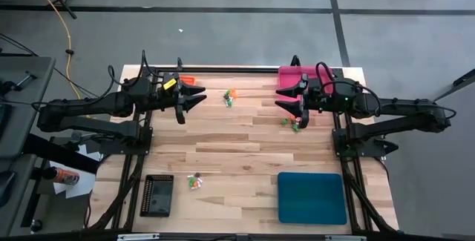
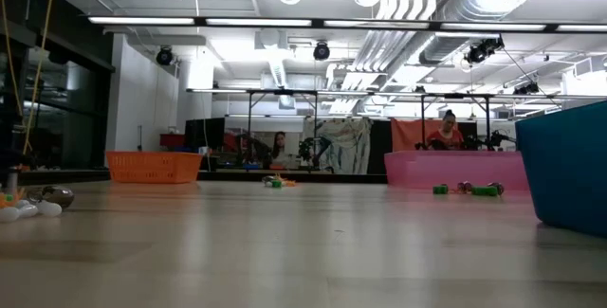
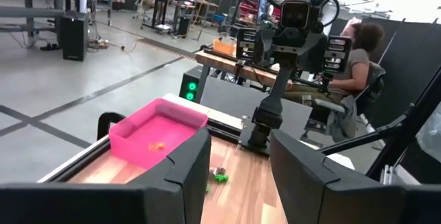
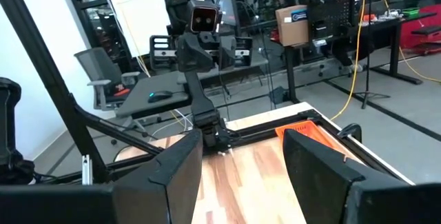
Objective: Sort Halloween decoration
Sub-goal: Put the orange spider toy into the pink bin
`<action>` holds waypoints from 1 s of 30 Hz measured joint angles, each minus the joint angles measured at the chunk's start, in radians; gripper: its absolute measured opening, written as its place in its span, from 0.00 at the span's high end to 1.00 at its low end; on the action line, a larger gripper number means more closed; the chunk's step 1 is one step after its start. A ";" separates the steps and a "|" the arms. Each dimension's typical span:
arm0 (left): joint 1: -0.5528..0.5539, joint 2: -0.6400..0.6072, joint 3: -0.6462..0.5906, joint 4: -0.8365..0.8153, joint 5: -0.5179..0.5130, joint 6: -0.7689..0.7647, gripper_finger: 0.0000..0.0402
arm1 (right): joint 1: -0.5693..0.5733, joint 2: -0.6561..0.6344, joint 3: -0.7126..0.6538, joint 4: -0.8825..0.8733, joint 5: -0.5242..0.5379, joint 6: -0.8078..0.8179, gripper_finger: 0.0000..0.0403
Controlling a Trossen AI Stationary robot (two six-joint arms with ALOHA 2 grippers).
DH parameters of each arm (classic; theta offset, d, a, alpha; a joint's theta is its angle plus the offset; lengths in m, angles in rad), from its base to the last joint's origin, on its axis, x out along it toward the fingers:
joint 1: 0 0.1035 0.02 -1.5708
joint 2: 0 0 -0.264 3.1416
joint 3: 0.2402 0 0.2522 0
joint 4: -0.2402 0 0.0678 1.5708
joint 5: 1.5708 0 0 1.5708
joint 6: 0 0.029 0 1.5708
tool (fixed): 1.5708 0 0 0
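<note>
The Halloween decoration lies in three small clusters of green, orange and white trinkets on the wooden table: one between the arms [image 1: 230,98], one below the right gripper [image 1: 295,124], and one near the black tray [image 1: 195,182]. My left gripper [image 1: 200,95] is open and hovers at the far left, pointing toward the table's right. My right gripper [image 1: 279,97] is open and hovers at the far right, pointing toward the table's left. In the left wrist view a green trinket [image 3: 220,176] lies on the table beyond the left gripper [image 3: 238,148], and a small orange piece [image 3: 157,145] sits inside the pink tray.
Four trays rest on the table: orange [image 1: 185,80] at the far left, pink [image 1: 295,76] at the far right, black [image 1: 157,194] at the near left, teal [image 1: 312,197] at the near right. A person [image 3: 358,52] sits beyond the table's right side.
</note>
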 joint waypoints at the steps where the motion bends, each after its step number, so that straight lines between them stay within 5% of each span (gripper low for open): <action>1: 0.000 0.000 0.000 0.000 0.000 0.010 0.66 | 0.000 0.000 0.000 0.000 0.000 0.000 0.51; 9: -0.007 0.051 0.031 -0.049 0.065 0.045 0.66 | 0.000 0.000 0.000 0.000 0.008 0.000 0.51; 15: -0.137 0.198 0.162 -0.451 0.234 0.051 0.66 | 0.000 0.000 0.000 -0.010 0.048 -0.001 0.51; 20: -0.344 0.311 0.156 -0.708 0.260 -0.077 0.66 | 0.000 0.000 0.000 -0.037 0.094 -0.001 0.51; 30: -0.637 0.537 0.056 -0.557 0.119 -0.082 0.66 | 0.000 0.000 0.000 -0.100 0.124 -0.001 0.51</action>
